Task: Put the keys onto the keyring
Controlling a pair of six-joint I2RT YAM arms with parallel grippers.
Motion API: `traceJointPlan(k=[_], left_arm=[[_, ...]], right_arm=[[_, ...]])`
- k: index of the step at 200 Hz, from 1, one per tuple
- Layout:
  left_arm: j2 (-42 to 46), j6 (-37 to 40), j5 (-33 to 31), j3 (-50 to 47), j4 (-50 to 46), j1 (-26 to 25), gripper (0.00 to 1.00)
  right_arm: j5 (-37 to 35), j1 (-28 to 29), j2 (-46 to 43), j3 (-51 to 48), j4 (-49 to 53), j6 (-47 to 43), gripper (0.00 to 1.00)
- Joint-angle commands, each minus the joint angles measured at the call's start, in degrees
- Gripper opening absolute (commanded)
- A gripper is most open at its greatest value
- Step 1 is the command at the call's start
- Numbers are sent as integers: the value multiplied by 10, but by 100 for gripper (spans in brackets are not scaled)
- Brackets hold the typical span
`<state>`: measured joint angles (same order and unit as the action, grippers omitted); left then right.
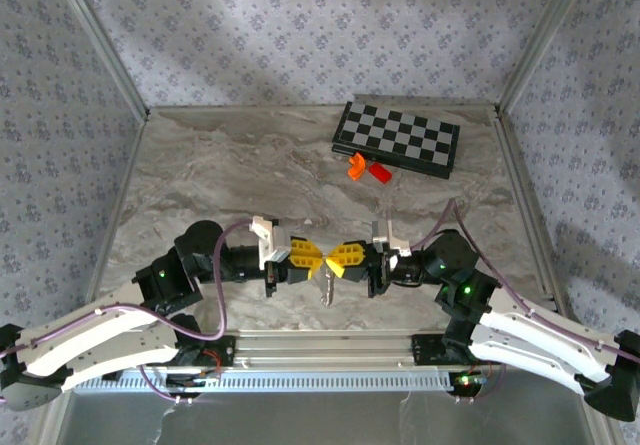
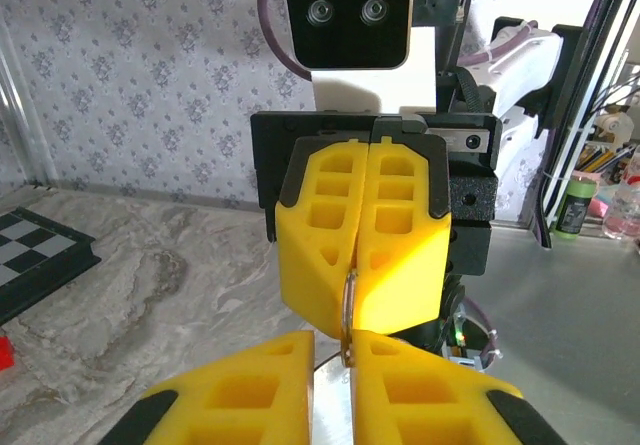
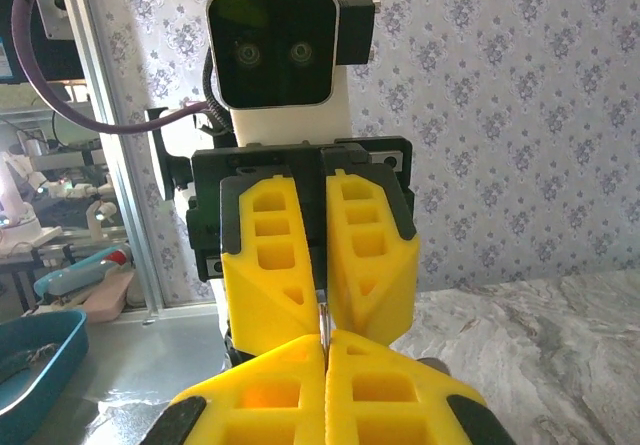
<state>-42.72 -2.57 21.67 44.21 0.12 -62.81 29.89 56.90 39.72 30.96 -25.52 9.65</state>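
Mid-table, R gripper pinches keyring, L gripper [image 1: 316, 258] closing on it tip-to-tip.

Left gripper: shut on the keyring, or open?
The left gripper is still slightly open: its yellow fingers are closing on a thin metal edge; ring or key, cannot tell.

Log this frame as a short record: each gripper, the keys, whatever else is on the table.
left gripper: slightly open, closing on keyring
right gripper: shut on keyring, tip to tip with the left
key: on the table below the pinch
chessboard: far right of table
orange piece, red piece: by the chessboard's near edge
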Motion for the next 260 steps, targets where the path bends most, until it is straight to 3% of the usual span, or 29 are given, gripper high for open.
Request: traceJointPlan(k=[1,40,73,134,161,181,260], left_arm=[[-1,2,9,22,14,-5,15],[-6,0,19,24,17,-5,13],[-10,0,20,22,18,-5,0],[-20,33,-3,45,-49,-5,0],[-32,74,-20,79,-130,-5,0],[-47,98,-29,100,-178,-5,0],[-81,131,-26,140,-260,-6,0]], right_arm=[[-1,6,-3,10,-23,-4,0],[-11,10,-3,15,-4,-16,0],[-22,16,-3,23,24,-31,0],[-53,23,-13,42,102,-63,0],[-92,36,-30,68,194,-97,12],[-117,45,-39,80,242,-115,15],[-202,78,-43,137,388,-167,35]])
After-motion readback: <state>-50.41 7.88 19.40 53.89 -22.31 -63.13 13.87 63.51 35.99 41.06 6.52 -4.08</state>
